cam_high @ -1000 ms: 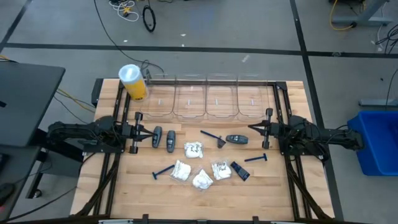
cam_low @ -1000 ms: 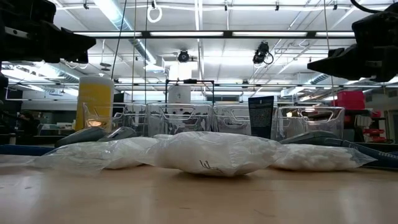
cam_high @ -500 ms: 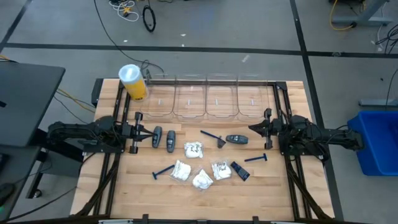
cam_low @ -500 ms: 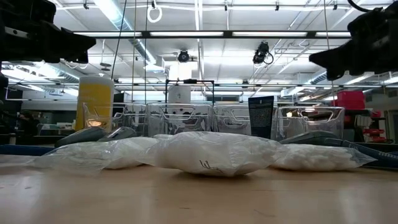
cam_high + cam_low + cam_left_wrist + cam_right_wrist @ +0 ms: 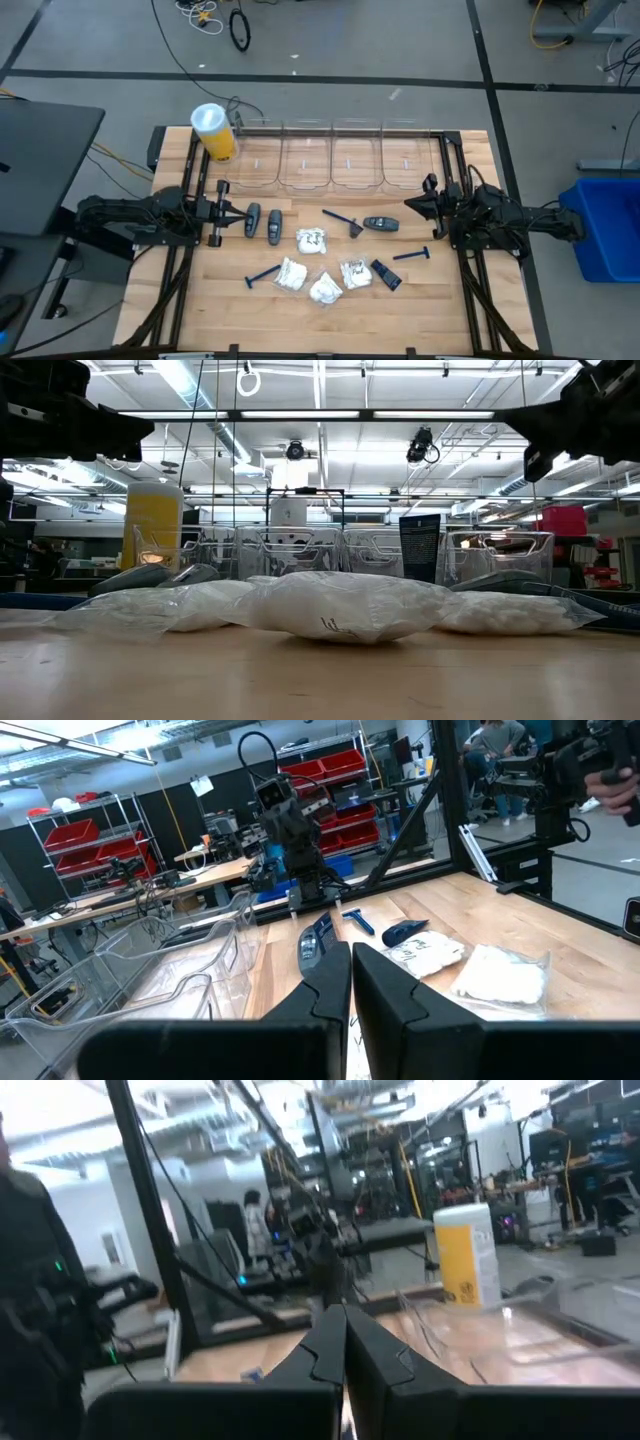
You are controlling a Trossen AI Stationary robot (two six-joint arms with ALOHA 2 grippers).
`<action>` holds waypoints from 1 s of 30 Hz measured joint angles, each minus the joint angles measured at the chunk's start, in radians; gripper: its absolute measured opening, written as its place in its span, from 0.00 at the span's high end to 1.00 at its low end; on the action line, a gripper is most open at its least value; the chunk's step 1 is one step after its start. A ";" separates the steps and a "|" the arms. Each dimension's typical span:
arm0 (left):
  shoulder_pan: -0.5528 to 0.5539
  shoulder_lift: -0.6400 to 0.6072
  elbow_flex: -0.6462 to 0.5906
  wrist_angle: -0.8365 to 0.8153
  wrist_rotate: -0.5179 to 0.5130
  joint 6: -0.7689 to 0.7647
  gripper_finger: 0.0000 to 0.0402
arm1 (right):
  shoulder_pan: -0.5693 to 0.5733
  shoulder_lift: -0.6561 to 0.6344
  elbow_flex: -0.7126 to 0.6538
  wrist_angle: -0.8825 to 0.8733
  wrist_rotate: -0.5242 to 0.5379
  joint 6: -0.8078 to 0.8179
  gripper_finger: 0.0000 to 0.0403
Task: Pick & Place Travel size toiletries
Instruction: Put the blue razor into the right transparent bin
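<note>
**Start of pick — left arm parked, right arm moving, nothing lifted**

Nearest the front edge of the wooden table: cluster of white packets, four in all, flanked by a blue razor on the left-arm side and a dark rectangular piece plus a second blue razor on the right-arm side.

Mid-table: two dark oval pieces side by side, long axes running front to back, just beside the left gripper. Third razor and another dark piece toward the right gripper; that piece's long axis lies roughly along the arm's reach.

Left gripper: fingers pressed together, nothing between them, aimed inward across the table. Right gripper: likewise closed and empty, raised at its own edge.

Farther back: row of clear bins, no items visible inside; yellow cylinder at the left rear corner.

Judgement: ovals closest to left arm, dark piece and second razor closest to right. Either pair of fingers must spread before any pick.
</note>
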 joint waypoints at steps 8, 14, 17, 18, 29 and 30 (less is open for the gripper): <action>0.000 0.000 0.000 0.000 0.000 0.000 0.94 | 0.000 0.049 0.109 -0.026 0.000 -0.027 0.98; 0.000 0.000 0.000 0.000 0.000 0.000 0.94 | 0.000 0.142 0.211 -0.053 0.000 -0.044 0.98; 0.000 0.000 0.000 0.000 0.000 0.000 0.94 | 0.000 0.194 0.260 -0.057 -0.002 -0.068 0.98; 0.000 0.000 0.000 0.000 0.000 0.000 0.94 | 0.000 0.211 0.276 -0.057 -0.001 -0.071 0.98; 0.000 0.000 0.000 0.000 0.000 0.000 0.94 | 0.000 0.406 0.489 -0.138 0.000 -0.146 0.98; 0.000 0.000 0.000 0.000 0.000 0.000 0.94 | 0.000 0.422 0.505 -0.148 0.000 -0.150 0.98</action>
